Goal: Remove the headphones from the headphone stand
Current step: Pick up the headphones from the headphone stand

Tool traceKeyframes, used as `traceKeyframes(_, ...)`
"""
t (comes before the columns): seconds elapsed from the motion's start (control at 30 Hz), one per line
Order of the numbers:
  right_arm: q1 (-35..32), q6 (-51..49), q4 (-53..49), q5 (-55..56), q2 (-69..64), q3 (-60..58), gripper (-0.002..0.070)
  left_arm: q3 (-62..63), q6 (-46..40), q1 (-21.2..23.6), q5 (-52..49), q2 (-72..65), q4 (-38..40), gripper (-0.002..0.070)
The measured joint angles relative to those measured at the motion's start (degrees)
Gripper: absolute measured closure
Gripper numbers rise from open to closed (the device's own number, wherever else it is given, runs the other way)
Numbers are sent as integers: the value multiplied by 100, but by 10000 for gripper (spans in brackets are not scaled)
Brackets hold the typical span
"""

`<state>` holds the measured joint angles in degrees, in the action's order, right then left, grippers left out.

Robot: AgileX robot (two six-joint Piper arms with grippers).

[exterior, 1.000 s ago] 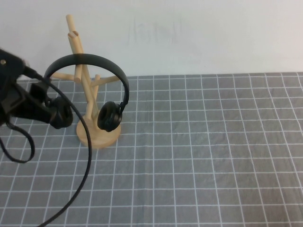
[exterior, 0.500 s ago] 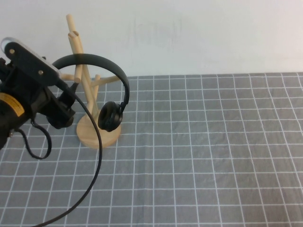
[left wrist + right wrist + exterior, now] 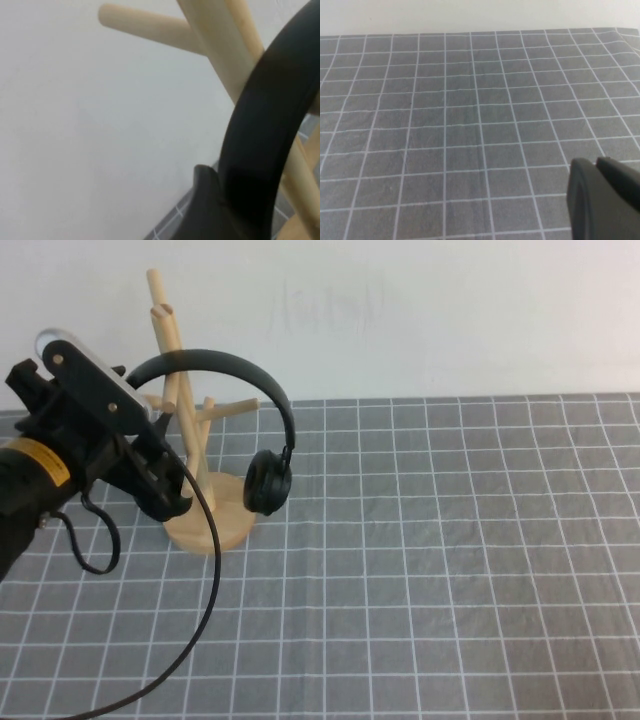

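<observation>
Headphones (image 3: pixel 262 430) w/ headband arched across the headphone stand (image 3: pixel 190 465) trunk; one ear cup hangs free over the stand's base, other hidden behind left hand (image 3: pixel 160 485). Left hand at that hidden cup, arm angled in from left edge; can't tell how far open or if it grips. Vs earlier: left arm lowered a little and moved right, headphones shifted right w/ it. Right hand (image 3: pixel 605 200) only in wrist view, over grey grid surface (image 3: pixel 450 570), opening can't tell. White wall (image 3: pixel 450 310) behind.

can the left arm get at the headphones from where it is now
Probably yes: the left tool is already at the left ear cup of the headphones, beside the headphone stand. The right tool is off over bare mat.
</observation>
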<state>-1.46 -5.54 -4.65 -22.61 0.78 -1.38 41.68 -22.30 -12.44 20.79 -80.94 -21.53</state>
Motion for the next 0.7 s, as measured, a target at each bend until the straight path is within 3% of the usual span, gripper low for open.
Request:
traceKeyframes(0.33, 0, 0, 0, 0, 0, 0, 685, 0, -494, 0, 273, 0, 144, 274)
traceKeyframes(0.57, 0, 0, 0, 0, 0, 0, 685, 0, -1569, 0, 469, -5, 1633, 274)
traceKeyframes(0.7, 0, 0, 0, 0, 0, 0, 685, 0, -1746, 0, 551, -5, 1944, 275)
